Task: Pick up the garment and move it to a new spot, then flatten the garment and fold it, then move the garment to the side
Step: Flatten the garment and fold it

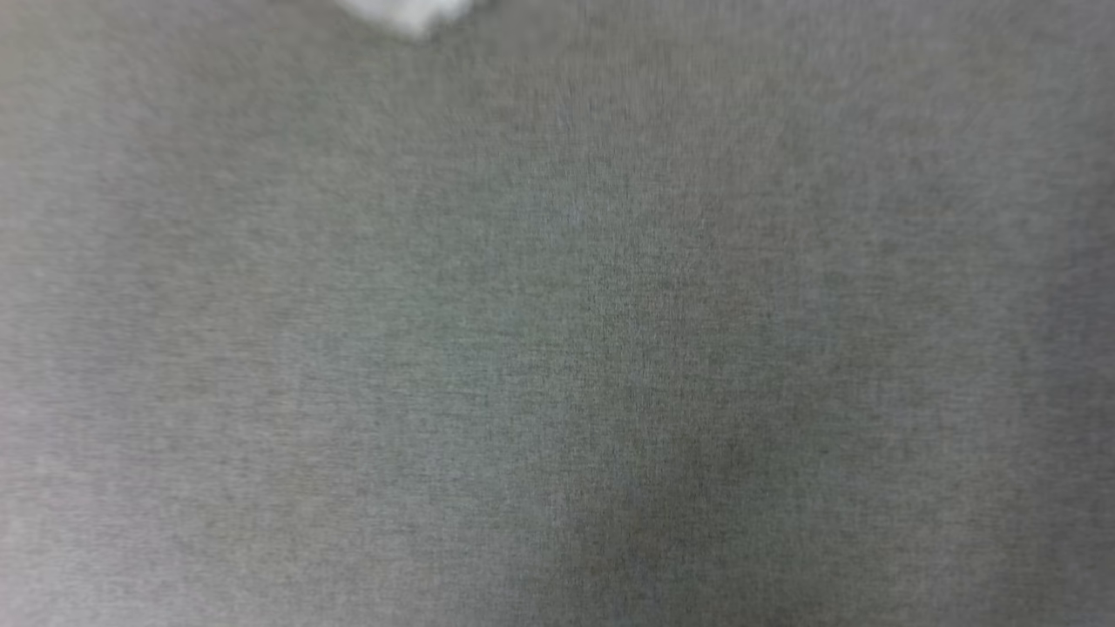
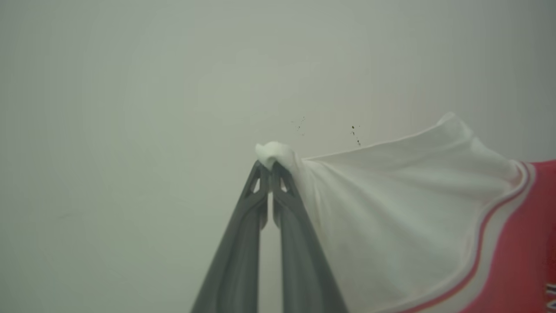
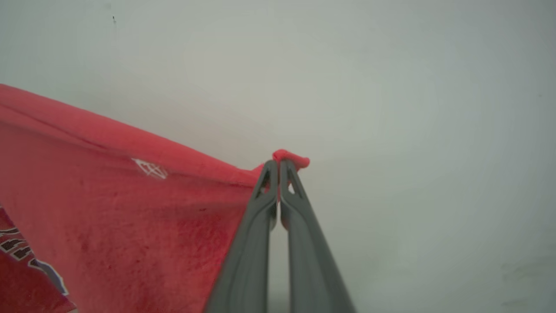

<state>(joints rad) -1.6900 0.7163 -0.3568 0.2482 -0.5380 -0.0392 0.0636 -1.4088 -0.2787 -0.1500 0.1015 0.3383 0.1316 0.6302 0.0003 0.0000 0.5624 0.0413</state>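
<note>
The garment (image 2: 530,243) is held at two points, one in each end effector. The left end effector (image 2: 270,168) is clamped tight on the tip of the white sleeve (image 2: 391,195). A small bunch of white cloth pokes out just past the fingertips, and the sleeve spreads from there toward the right of the left wrist view, drawn fairly taut. The right end effector (image 3: 278,165) is likewise closed, gripping a red edge of the body. A little roll of red cloth shows beyond its tips, and the cloth stretches away to the left of the right wrist view.

The left wrist view gives the sleeve and the red-and-white striped trim (image 2: 491,226) where it meets the red body. The right wrist view gives the red body instead, with a folded edge running along its top. It also shows a small white stitched mark (image 3: 150,168) and, at the lower left, part of the black, white-outlined lettering (image 3: 17,252).

Behind the garment both wrist views show a plain pale grey surface (image 2: 130,130); whether the cloth touches it cannot be told. The head view is blurred: grey woven surface, with a white scrap (image 1: 405,13) at the top edge, too soft to identify.

The red cloth looks slightly fuzzy and the white sleeve smooth, with shallow folds fanning from the grip.
</note>
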